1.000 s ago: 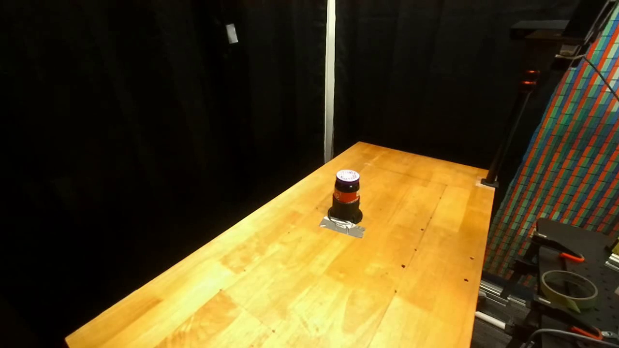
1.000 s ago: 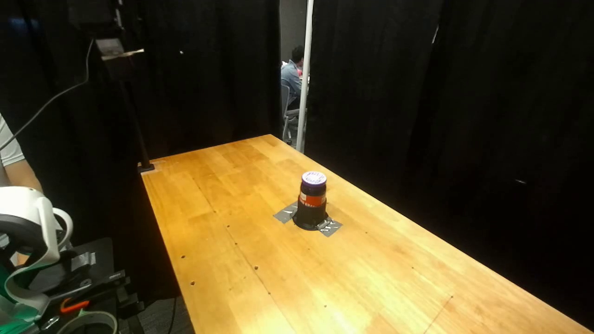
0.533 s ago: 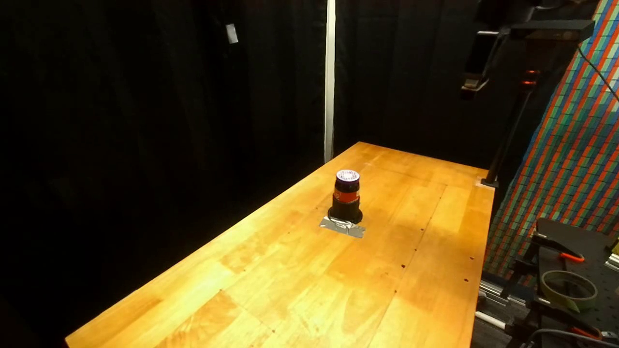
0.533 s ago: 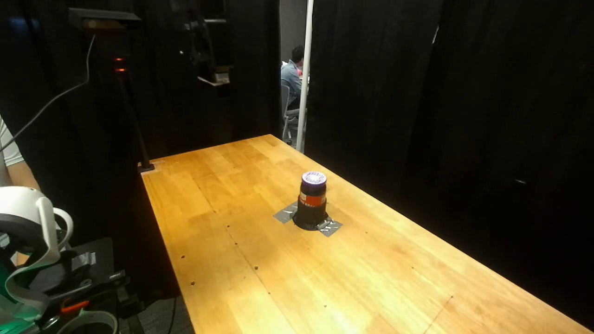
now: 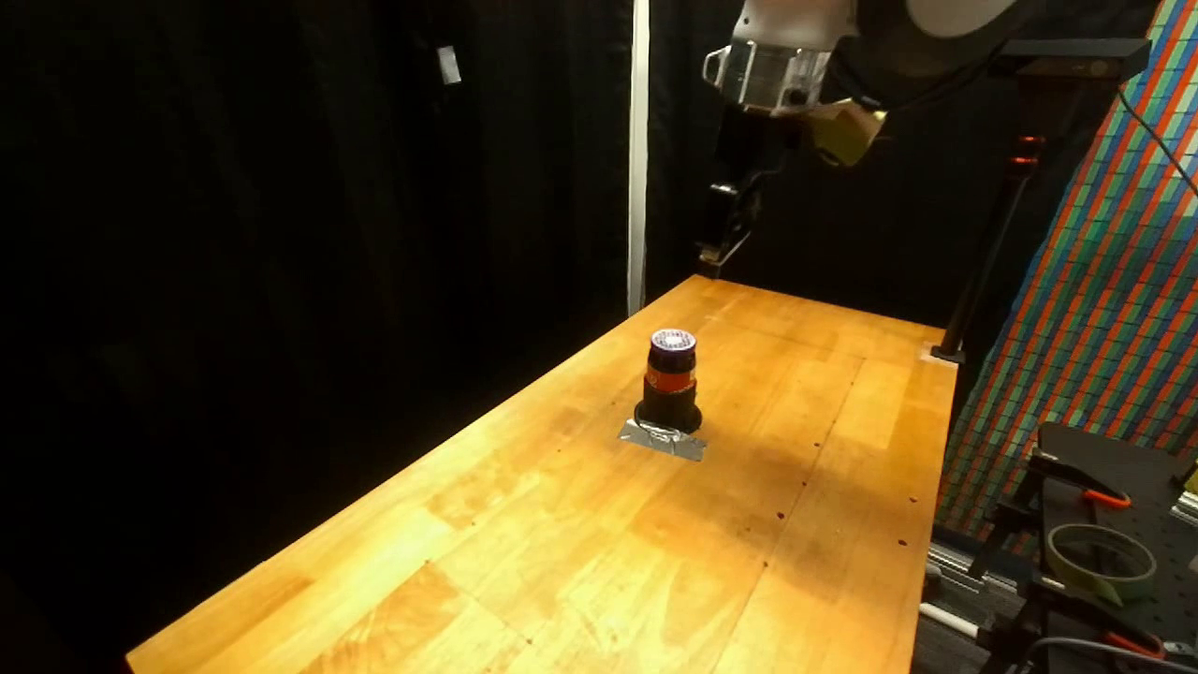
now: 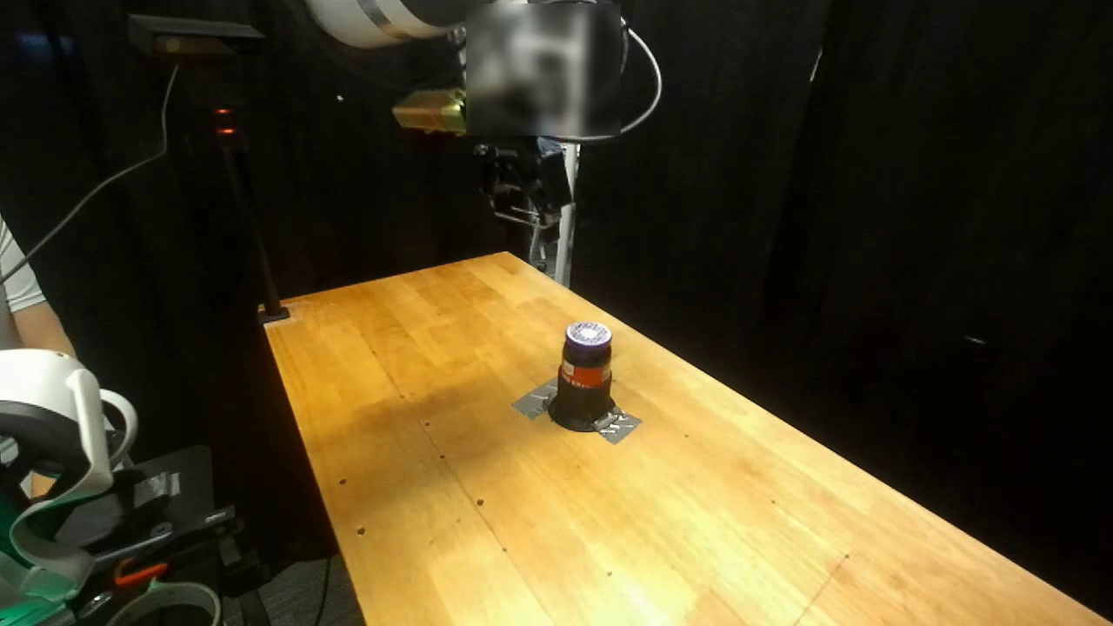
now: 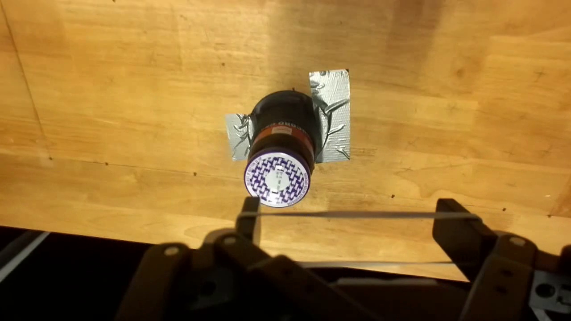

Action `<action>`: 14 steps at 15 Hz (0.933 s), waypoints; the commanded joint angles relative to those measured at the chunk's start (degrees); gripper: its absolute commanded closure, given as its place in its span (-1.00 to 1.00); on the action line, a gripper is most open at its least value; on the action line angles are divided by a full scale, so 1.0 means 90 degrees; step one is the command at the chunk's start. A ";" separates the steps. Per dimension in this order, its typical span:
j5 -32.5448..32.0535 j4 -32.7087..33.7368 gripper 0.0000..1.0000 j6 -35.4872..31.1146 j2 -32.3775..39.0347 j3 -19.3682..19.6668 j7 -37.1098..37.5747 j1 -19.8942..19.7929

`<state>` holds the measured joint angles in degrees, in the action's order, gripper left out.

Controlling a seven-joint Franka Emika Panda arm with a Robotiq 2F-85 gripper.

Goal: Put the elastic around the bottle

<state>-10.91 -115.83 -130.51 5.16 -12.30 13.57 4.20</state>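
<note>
Hand (image 7: 349, 223) swings in above desk (image 6: 522, 487), spread wide with elastic (image 7: 352, 215) stretched across it; bottle (image 7: 279, 161) stands upright below, left of elastic's middle in wrist view, so centring likely precedes lowering.

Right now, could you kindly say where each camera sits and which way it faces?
An exterior view: high up, facing lengthwise along the table; the robot arm shows above.
An exterior view: likewise, apparently from the opposite end; the robot arm and a person's arm show.
Wrist view: on the wrist, facing down at the bottle; fingers show, elastic stretched between.
Both exterior views share bottle and table.
</note>
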 commanded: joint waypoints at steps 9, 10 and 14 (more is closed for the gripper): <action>-0.0171 0.1966 -1.00 -0.0523 0.2516 0.1053 0.0312 0.0633; -0.0142 0.2034 -1.00 -0.0580 0.2623 0.1105 0.0326 0.0633; -0.0050 0.2208 -1.00 -0.0638 0.2950 0.1271 0.0383 0.0620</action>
<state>-12.36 -98.90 -135.46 29.07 -2.39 16.08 8.92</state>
